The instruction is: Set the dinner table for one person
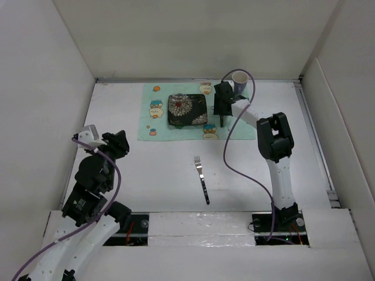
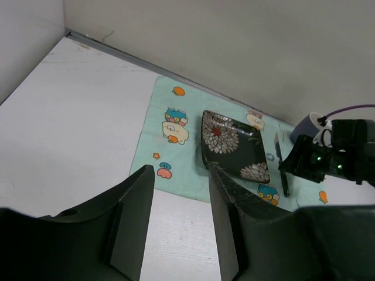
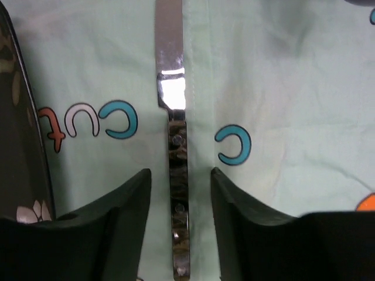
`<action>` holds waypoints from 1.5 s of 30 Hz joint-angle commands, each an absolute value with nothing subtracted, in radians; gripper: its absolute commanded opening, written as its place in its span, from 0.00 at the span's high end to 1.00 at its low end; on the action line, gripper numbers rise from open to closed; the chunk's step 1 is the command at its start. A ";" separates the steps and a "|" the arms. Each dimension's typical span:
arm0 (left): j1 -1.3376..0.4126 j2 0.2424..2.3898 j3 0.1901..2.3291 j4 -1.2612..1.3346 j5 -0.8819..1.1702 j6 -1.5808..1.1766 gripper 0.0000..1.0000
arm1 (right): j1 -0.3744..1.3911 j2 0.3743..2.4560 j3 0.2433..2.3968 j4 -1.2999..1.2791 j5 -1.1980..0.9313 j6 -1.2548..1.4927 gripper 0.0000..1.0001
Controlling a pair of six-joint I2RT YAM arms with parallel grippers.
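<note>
Bench (image 1: 146,170) is the white square surface under both arms, walled by upright white panels (image 1: 35,88) on the left, far and right sides. A mint-green cloth (image 1: 164,132) lies against the middle of the far edge. On it sits a dark flowered square plate (image 1: 187,110), left of the cloth's centre. A cup (image 1: 241,79) stands at the cloth's far right corner, close to the far panel.

My right fingers (image 3: 126,222) are down over the cloth just right of the plate. They are spread, with a knife (image 3: 177,146) lying flat on the cloth between them. I see a strip of cloth on each side of the handle, so nothing is pinched. The plate's rim shows just beside that arm's left finger, so room there is tight.

A fork (image 1: 202,180) lies alone mid-bench, tines toward the far edge, well apart from the cloth, with bare surface all round it.

My left fingers (image 2: 132,222) hang near the left edge, spread and holding nothing. From them to the cloth's near left corner the bench is open.
</note>
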State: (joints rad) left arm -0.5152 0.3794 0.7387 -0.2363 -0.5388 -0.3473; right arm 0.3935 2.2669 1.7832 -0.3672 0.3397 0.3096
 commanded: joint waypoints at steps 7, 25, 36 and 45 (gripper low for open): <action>-0.514 0.670 0.833 -0.294 -0.476 -0.440 0.73 | 0.471 1.764 1.521 -0.215 0.342 0.392 0.54; -1.156 1.529 1.153 -0.529 -0.677 -1.086 0.71 | 0.574 0.718 0.675 -0.090 0.299 0.561 0.56; -1.246 1.692 1.109 -0.483 -0.545 -1.328 0.54 | 0.449 0.529 0.627 -0.114 0.153 0.578 0.52; -1.304 1.750 1.112 -0.629 -0.557 -1.477 0.56 | 0.469 0.518 0.618 -0.091 0.120 0.577 0.52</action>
State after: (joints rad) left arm -1.2892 1.7477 1.1221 -0.5331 -0.5064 -1.3525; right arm 0.4587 0.5297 0.6216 -0.1051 0.1474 0.5770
